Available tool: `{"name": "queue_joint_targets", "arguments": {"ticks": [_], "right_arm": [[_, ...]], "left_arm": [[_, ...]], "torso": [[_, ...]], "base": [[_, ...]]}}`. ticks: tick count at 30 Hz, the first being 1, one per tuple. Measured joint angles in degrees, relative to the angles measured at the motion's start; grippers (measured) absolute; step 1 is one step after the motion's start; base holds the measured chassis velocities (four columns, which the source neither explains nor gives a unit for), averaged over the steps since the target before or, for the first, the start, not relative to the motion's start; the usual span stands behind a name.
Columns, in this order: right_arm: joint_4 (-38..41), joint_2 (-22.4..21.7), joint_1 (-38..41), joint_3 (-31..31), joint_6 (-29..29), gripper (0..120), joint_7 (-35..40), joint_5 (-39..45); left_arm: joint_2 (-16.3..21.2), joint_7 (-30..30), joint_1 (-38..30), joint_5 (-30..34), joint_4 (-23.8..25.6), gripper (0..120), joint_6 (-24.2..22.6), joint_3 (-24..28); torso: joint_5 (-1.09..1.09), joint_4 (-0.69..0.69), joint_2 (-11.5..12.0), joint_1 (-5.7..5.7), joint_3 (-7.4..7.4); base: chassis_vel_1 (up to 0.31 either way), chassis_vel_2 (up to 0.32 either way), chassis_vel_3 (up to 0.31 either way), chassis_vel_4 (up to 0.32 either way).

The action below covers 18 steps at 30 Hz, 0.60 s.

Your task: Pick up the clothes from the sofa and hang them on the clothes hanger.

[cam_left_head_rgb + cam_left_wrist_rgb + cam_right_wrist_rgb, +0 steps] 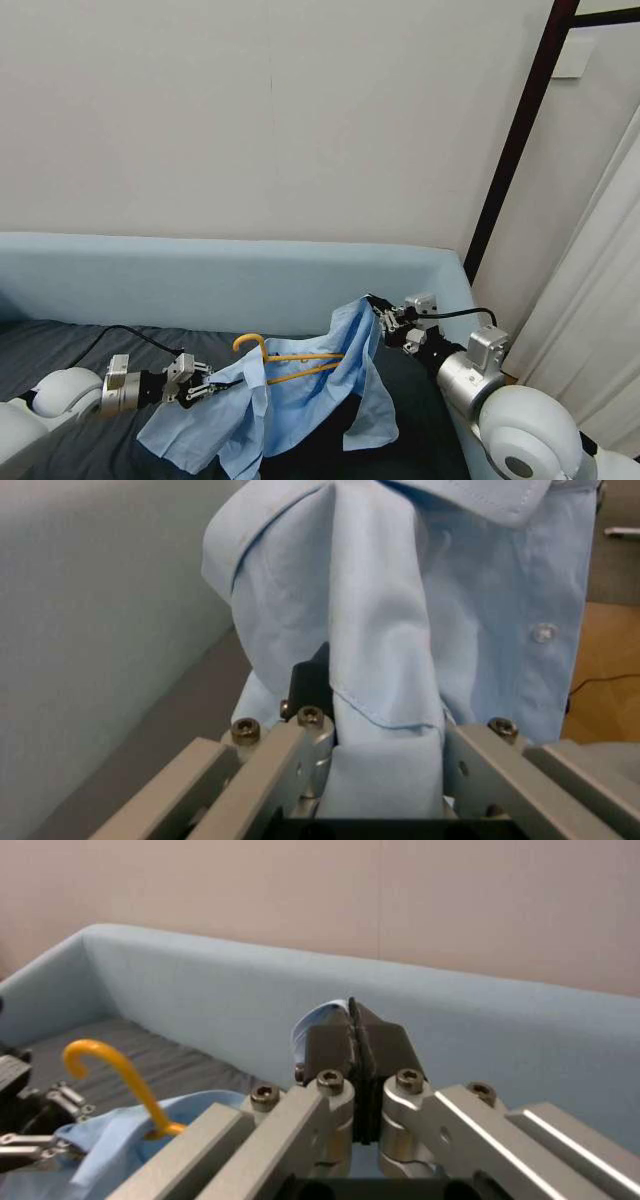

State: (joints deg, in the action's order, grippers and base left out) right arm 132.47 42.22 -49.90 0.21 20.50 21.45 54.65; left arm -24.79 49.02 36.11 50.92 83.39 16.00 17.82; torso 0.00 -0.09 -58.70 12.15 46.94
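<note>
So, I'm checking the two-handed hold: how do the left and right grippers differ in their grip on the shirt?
The left gripper holds the shirt low over the sofa seat; the right gripper holds it higher, by the backrest. The left gripper clamps a thick bunch of cloth; the right gripper pinches only a thin edge. Both are shut on the shirt, draped over the yellow hanger.

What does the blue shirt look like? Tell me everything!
The shirt is light blue, thin, soft-looking cloth with a collar and a small white button. It is crumpled and hangs in folds, stretched between the left claw and right claw, which both pinch it. A yellow hanger sits partly inside it. It droops over the dark sofa seat.
</note>
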Motion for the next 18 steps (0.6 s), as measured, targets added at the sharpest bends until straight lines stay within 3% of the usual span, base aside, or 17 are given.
{"name": "queue_joint_targets", "arguments": {"ticks": [3, 10, 15, 18], "right_arm": [[1.09, -0.52, 2.70, -1.47, 1.14, 0, 1.21, 1.39], [4.44, -2.50, 3.02, -1.41, 1.58, 0, 1.65, 3.06], [7.01, -3.82, -0.58, -0.93, 1.54, 0, 1.29, 1.99], [8.36, -4.35, -6.03, -0.34, 0.56, 0, -0.40, -2.85]], "left_arm": [[-2.38, -0.40, -2.94, 0.00, -1.36, 7, -0.19, 3.27], [-6.04, -2.26, -5.46, -0.72, -3.87, 7, -0.37, 4.29], [-8.12, -3.64, -7.64, 0.74, -5.08, 7, -0.43, 4.95], [-8.60, -4.25, -11.30, 3.72, -4.05, 7, -0.81, 5.97]], "torso": [[0.00, 0.01, 0.00, 0.00, 0.01], [0.00, 0.01, 0.00, 0.00, 0.00], [-0.01, 0.00, 0.00, 0.00, 0.00], [0.00, -0.02, 0.00, 0.00, 0.00]], "base": [[0.000, 0.000, 0.000, 0.000], [0.000, 0.000, 0.000, 0.000], [0.000, 0.000, 0.000, 0.000], [0.000, 0.000, 0.000, 0.000]]}}
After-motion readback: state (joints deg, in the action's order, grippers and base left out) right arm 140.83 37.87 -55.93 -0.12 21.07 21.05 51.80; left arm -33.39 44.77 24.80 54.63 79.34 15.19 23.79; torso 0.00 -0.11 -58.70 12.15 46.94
